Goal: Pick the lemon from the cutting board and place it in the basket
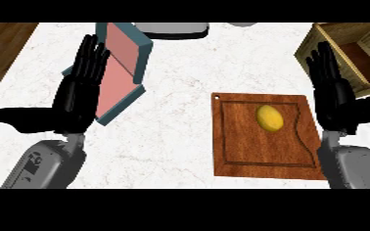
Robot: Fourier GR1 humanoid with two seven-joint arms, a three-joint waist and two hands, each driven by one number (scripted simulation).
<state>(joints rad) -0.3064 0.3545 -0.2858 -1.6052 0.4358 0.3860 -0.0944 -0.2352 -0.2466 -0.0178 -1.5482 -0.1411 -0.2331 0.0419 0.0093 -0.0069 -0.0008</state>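
Observation:
A yellow lemon (pixel 269 117) lies on the upper middle of a brown wooden cutting board (pixel 245 149) at the lower right of the counter. A wooden basket (pixel 329 41) stands at the far right, partly cut off by the view's edge. My right hand (pixel 334 95) is open, fingers straight and pointing up, just right of the board and in front of the basket. My left hand (pixel 80 93) is open too, fingers up, at the left, over a pink and teal object. Neither hand touches the lemon.
An open pink and teal box (pixel 121 71) lies at the left, partly behind my left hand. A grey object (pixel 173 28) sits at the counter's far edge. Dark wood (pixel 14 39) shows beyond the counter's left edge.

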